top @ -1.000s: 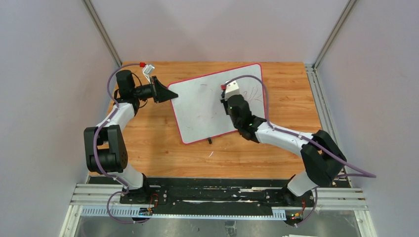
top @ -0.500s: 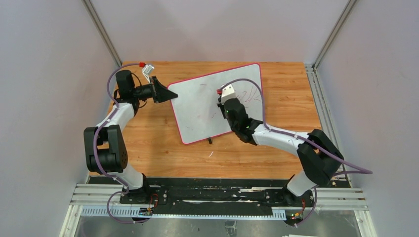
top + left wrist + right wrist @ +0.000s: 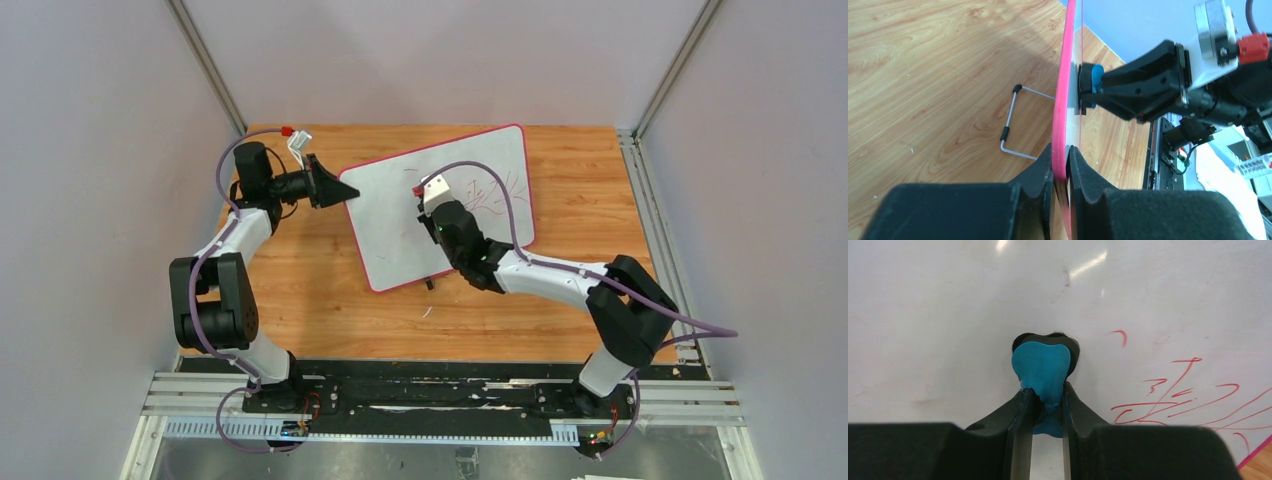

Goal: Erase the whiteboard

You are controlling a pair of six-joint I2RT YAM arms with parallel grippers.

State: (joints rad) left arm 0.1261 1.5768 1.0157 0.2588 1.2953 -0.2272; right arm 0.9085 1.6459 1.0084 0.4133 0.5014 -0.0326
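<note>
The whiteboard [image 3: 400, 215], white with a pink-red rim, lies tilted on the wooden table. Red scribbles [image 3: 492, 192] cover its right part and show in the right wrist view [image 3: 1173, 400]. My left gripper [image 3: 345, 192] is shut on the whiteboard's left corner; its jaws pinch the pink rim [image 3: 1062, 125]. My right gripper [image 3: 428, 205] is shut on the blue eraser [image 3: 1042, 372], pressed flat on the board left of the scribbles. The eraser [image 3: 1095, 80] also shows in the left wrist view against the board face.
A metal wire stand [image 3: 1010, 127] sticks out under the board onto the wooden table [image 3: 300, 270]. A small black foot [image 3: 428, 284] shows at the board's near edge. Grey walls enclose the table on three sides.
My right gripper has slid the eraser leftward across the board, off the scribbles. The board has turned slightly. The left gripper has kept its hold.
</note>
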